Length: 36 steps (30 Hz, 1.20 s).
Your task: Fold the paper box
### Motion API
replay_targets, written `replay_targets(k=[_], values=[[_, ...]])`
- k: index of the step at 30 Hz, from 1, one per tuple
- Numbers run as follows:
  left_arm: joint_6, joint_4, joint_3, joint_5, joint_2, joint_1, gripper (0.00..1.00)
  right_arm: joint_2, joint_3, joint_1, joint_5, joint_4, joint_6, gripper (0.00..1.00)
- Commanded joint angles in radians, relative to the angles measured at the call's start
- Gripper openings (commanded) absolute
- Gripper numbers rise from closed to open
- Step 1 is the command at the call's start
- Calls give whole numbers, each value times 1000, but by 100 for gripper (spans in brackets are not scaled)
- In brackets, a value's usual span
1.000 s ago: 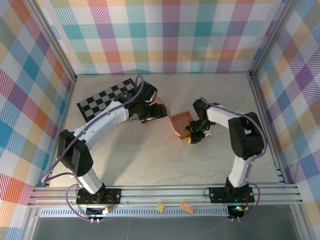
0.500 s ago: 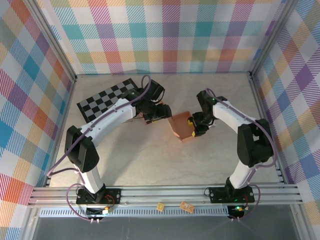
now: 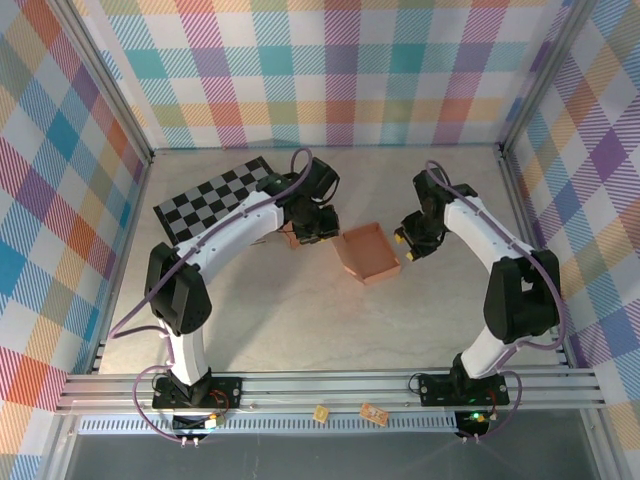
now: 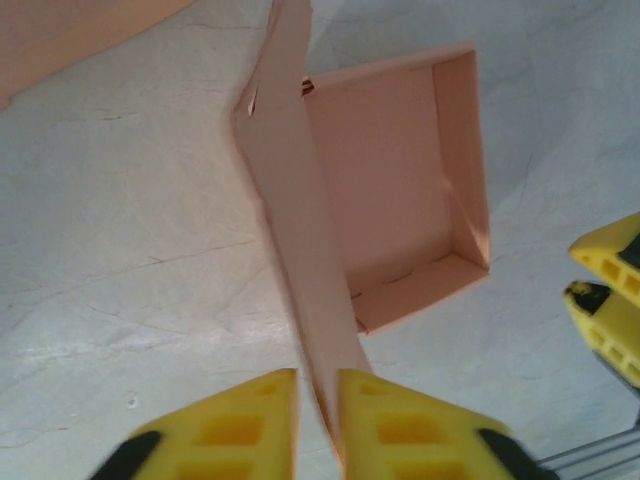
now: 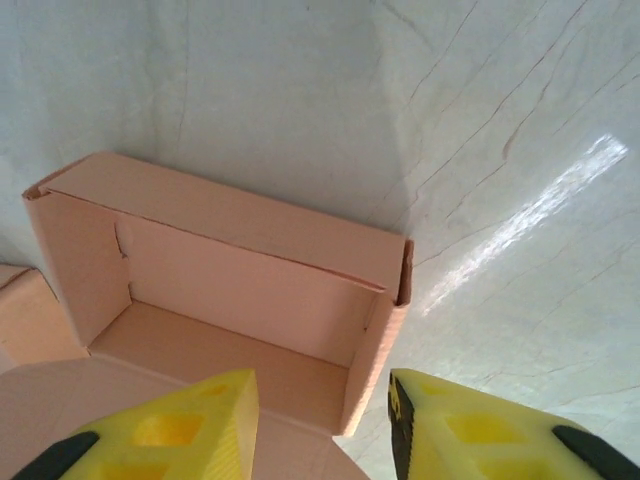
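Observation:
The paper box [image 3: 368,253] is a salmon-pink open tray lying on the table with its opening up. A long flap [image 4: 300,220] stands on edge from its left side. My left gripper [image 4: 318,385] is shut on the near end of that flap, and it sits just left of the box [image 3: 318,228]. My right gripper [image 3: 408,245] hovers open just off the box's right side, touching nothing. In the right wrist view, the box's near corner [image 5: 375,340] lies beyond the gap between the right gripper's [image 5: 322,385] yellow fingers.
A black-and-white checkered mat [image 3: 210,195] lies at the back left. A flat piece of pink card [image 4: 70,30] lies beyond the flap. Plaid walls enclose the table on three sides. Bare tabletop [image 3: 330,320] spreads in front of the box.
My right gripper has pulled out of the box and back to the right. The box now lies flat with its opening up. My left gripper has shifted right and closed on the flap.

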Motion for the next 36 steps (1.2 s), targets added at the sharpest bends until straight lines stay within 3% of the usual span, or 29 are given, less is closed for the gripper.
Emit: replay_targets(k=[1, 9, 15, 18, 29, 36], values=[[60, -89, 60, -34, 29, -19, 4, -22, 16, -2, 30, -29, -95, 38], [344, -288, 281, -69, 119, -18, 0, -16, 107, -1, 115, -48, -349, 37], [643, -397, 436, -76, 183, -18, 0, -71, 98, -4, 4, 85, -671, 41], [786, -400, 452, -80, 191, -26, 0, -71, 85, -9, -46, 84, -752, 42], [1099, -265, 289, -327, 78, -76, 0, -143, -84, -14, -113, 95, -616, 42], [1229, -182, 301, -372, 94, -123, 0, -159, -130, -8, -134, 122, -608, 42]])
